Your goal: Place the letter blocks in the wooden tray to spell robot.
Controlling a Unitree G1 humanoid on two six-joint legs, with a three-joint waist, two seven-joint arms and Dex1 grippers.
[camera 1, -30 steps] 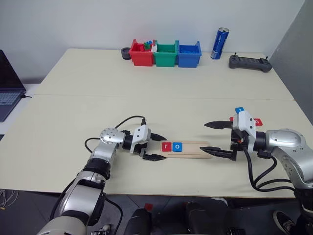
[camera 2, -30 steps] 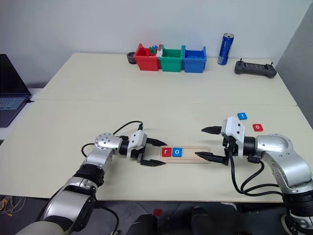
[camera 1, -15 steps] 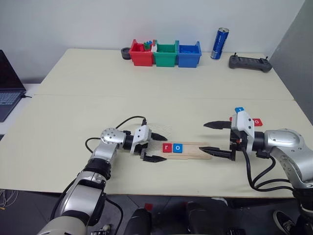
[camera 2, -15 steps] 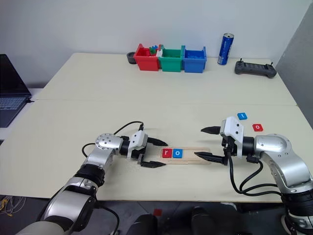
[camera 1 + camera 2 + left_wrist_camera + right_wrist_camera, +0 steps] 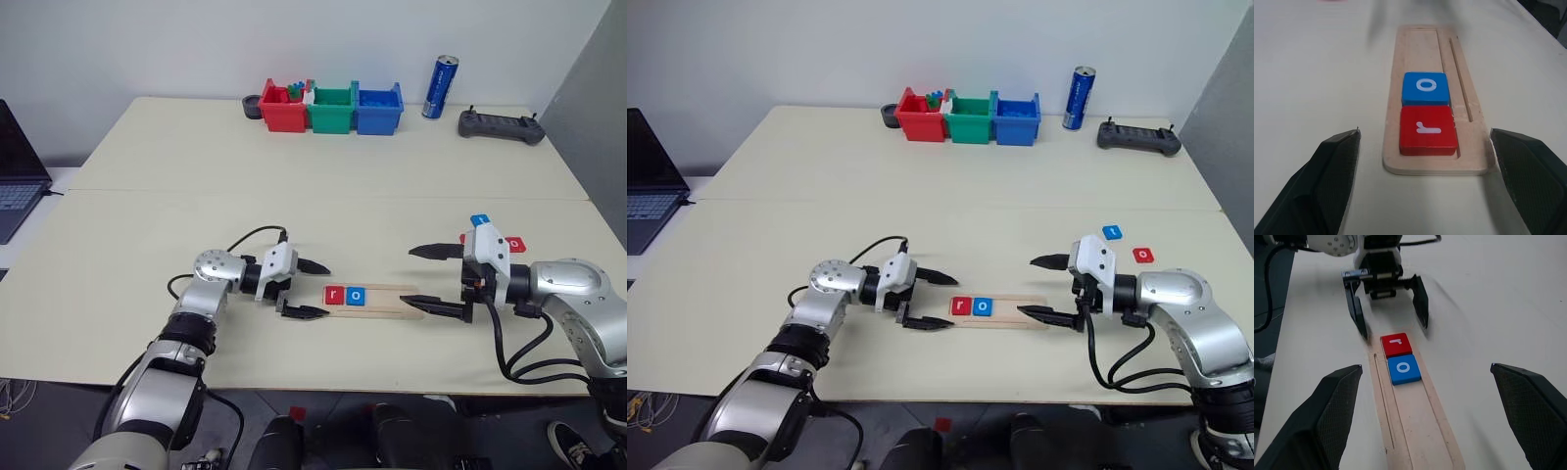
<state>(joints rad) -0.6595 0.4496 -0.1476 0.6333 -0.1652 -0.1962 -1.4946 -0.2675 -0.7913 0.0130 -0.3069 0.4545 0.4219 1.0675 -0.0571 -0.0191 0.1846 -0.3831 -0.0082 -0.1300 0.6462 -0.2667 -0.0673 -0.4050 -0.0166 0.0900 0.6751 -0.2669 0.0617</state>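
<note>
The wooden tray [image 5: 392,298] lies lengthwise between my two grippers near the table's front edge. At its left end sit two letter blocks side by side: a red r [image 5: 334,295], then a blue o [image 5: 356,295]. The rest of the tray is bare. My left gripper [image 5: 326,291] hovers open just off the tray's left end, fingers either side of it. My right gripper [image 5: 408,275] stands open over the tray's right end, holding nothing. Three more letter blocks, one blue [image 5: 1112,232] and two red [image 5: 1142,255], lie on the table behind my right arm.
Red [image 5: 283,108], green [image 5: 332,108] and blue [image 5: 378,108] plastic bins stand at the table's far edge, with a blue can [image 5: 441,87] and a black controller [image 5: 501,125] to their right. A laptop [image 5: 15,166] sits off the table's left side.
My left gripper has lifted a little and drawn slightly back from the tray's left end, its fingers spread wider. The right arm, tray and blocks have not moved.
</note>
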